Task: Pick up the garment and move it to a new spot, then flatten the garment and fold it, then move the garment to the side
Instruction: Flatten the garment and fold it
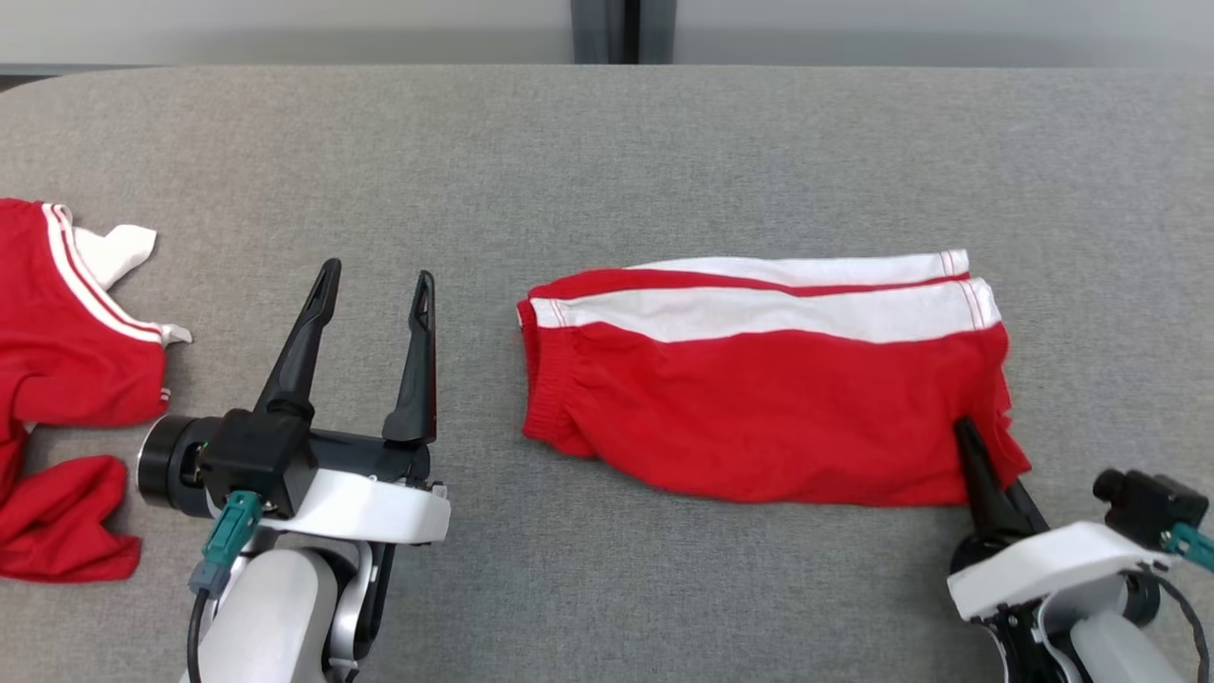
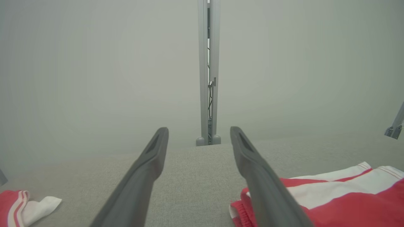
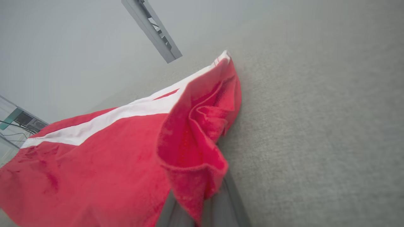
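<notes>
Right pincer [image 1: 967,438]: pressed together, and a fold at the near right corner of the garment [image 1: 759,417] is pinched between the dark fingers [image 1: 986,489].
Grip up close: in the right wrist view, red cloth is seen bunched and curled over the two fingers, with the pinched corner lifted into a loose pocket off the grey surface.
Garment: laid folded into a long strip across the middle of the counter [image 1: 607,142], towards the right. It is red, with two white bands along its far side and a gathered red edge at its left end.
Left pincer [image 1: 377,273]: spread wide, with nothing held. It is placed to the left of the garment and apart from it, its fingers aimed at the far edge of the counter. Whether the counter is touched cannot be told.
Other red clothes [image 1: 66,323]: heaped at the counter's left edge, with white striped trim and a white flap [image 1: 119,251] sticking out, well apart from the garment.
Backdrop: a grey upright post [image 2: 208,63] is seen beyond the counter's far edge.
</notes>
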